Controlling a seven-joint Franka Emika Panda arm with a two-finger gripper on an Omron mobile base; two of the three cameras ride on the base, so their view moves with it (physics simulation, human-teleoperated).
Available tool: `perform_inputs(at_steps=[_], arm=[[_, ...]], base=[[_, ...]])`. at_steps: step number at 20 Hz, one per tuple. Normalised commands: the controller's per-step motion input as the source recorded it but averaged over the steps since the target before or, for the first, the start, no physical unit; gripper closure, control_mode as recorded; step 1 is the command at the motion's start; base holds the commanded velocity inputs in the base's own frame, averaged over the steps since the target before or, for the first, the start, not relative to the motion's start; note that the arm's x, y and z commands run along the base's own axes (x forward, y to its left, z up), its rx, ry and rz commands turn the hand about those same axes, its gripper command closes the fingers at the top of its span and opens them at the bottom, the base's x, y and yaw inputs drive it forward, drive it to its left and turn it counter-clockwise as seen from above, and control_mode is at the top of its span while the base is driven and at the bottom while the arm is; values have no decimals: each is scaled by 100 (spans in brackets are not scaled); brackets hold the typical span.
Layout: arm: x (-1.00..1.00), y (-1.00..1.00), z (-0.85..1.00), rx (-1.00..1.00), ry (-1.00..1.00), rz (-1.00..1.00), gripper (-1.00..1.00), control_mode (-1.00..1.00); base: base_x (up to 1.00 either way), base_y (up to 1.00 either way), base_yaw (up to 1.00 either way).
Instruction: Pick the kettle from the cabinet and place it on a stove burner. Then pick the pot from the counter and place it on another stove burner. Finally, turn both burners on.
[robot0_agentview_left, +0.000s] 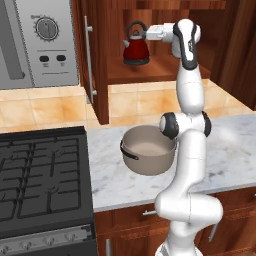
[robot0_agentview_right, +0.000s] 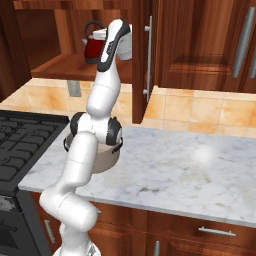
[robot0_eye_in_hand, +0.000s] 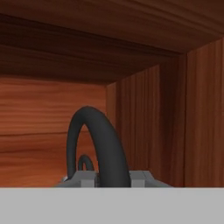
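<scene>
The kettle (robot0_agentview_left: 136, 48) sits inside the open cabinet (robot0_agentview_left: 150, 70), on or just above its shelf, with the gripper (robot0_agentview_left: 148, 33) reaching in from the right at the height of the black arched handle. In the hand view that handle (robot0_eye_in_hand: 103, 144) curves up directly between the finger tips, and the jaws are drawn nearly together, so the gripper looks to be pinching the handle; whether the kettle's base has already left the shelf is hard to tell from these angles.

The step in hand, as I judge it, is bringing the kettle out of the cabinet. To do it well, lift just enough to free the base from the shelf, then draw straight back out of the opening before turning toward the cooktop (robot0_agentview_left: 40, 170) (the open cabinet door (robot0_agentview_left: 92, 60) stands on that side and would be easy to clip). A kettle hung by its arched handle will tend to swing, so slow, level travel is wise.

The pot (robot0_agentview_left: 148, 149) waits on the marble tabletop (robot0_agentview_left: 227, 145), just beside the arm's lower links and near the cooktop; the path down should pass above it, leaving it undisturbed for its own turn.
</scene>
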Motion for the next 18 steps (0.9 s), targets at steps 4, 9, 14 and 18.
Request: perform_inputs(at_steps=[4, 9, 14, 18], arm=[[7, 41, -26, 0, 0, -12, 100, -100], [1, 35, -25, 0, -2, -11, 100, -100], [-2, 29, -25, 0, -9, -11, 100, -100], [-9, 23, -27, 0, -13, -11, 100, -100]], base=[[0, 0, 0], [0, 0, 0], [0, 0, 0], [0, 0, 0]])
